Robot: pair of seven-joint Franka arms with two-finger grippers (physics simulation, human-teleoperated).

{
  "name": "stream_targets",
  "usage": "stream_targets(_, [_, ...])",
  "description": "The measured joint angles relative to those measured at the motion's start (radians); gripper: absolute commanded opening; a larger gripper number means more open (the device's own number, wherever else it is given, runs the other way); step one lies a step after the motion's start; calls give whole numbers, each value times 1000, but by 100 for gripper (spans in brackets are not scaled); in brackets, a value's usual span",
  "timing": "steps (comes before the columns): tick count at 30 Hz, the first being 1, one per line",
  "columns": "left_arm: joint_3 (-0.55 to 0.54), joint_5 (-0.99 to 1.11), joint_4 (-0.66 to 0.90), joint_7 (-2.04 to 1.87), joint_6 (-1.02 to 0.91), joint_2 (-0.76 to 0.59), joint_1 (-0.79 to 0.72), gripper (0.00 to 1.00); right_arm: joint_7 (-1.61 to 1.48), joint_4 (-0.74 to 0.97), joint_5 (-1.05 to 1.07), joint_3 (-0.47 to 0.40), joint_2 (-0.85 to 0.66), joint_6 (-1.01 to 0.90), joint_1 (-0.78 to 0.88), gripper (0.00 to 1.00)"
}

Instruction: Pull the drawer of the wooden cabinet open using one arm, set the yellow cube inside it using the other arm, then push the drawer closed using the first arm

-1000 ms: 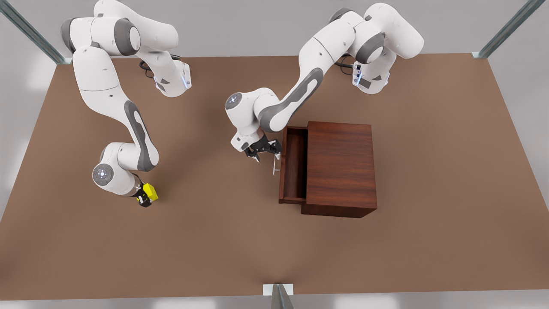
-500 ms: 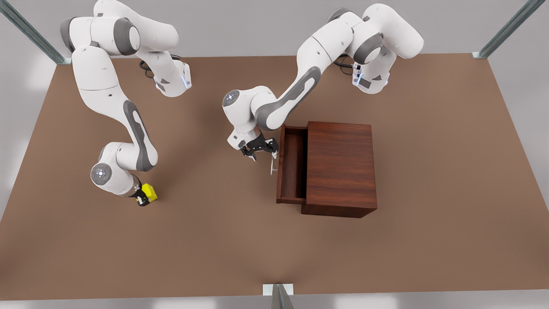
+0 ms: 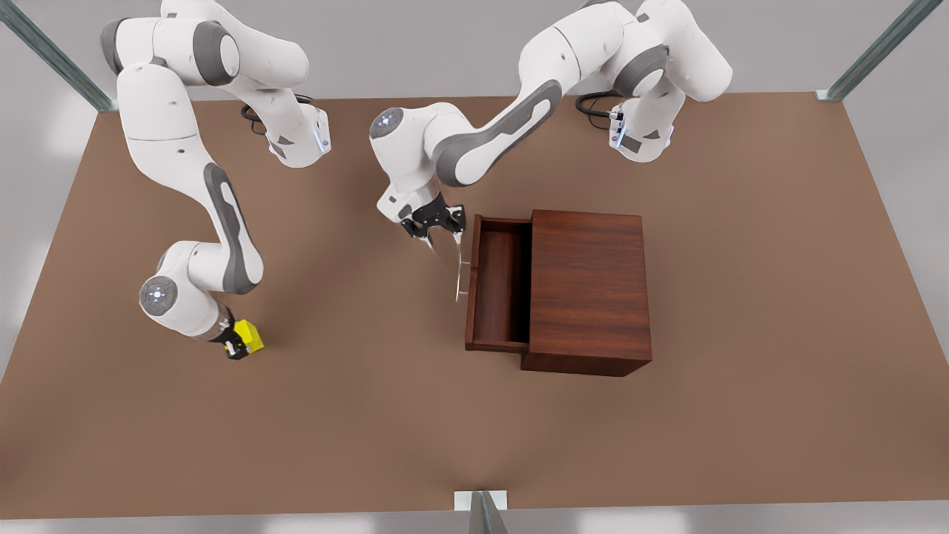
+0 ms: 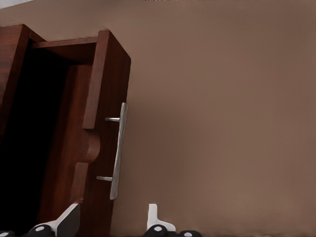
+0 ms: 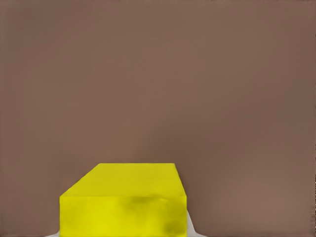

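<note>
The wooden cabinet (image 3: 589,285) stands mid-table, and its drawer (image 3: 497,285) is pulled well out toward the front view's left, showing a bare interior. Along the drawer front (image 4: 101,98) runs the silver bar handle (image 4: 118,143). My left gripper (image 3: 434,225) hovers open just off the handle's far end, its fingers (image 4: 66,222) spread and holding nothing. At the front view's left, my right gripper (image 3: 236,343) is shut on the yellow cube (image 3: 249,336), low over the table. In the right wrist view the yellow cube (image 5: 123,202) sits between the pads.
The brown table (image 3: 371,415) stretches wide between the cube and the cabinet. Metal frame posts (image 3: 480,512) stand at the table's corners and near edge. Both arm bases sit along the far edge.
The drawer slid farther out toward the front view's left. My left gripper rose away from the handle toward the far side. The right arm shifted slightly left with the cube.
</note>
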Motion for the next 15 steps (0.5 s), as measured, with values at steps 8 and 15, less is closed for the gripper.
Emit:
stream_targets(8, [0,-247,-143,197,-229,-336,671,100,35,195,4,70,-52,-168,8,65])
stream_targets(15, [52,-394,-421,523,-109,-528,963,100,203,414,4,240,-54,-406,93,64])
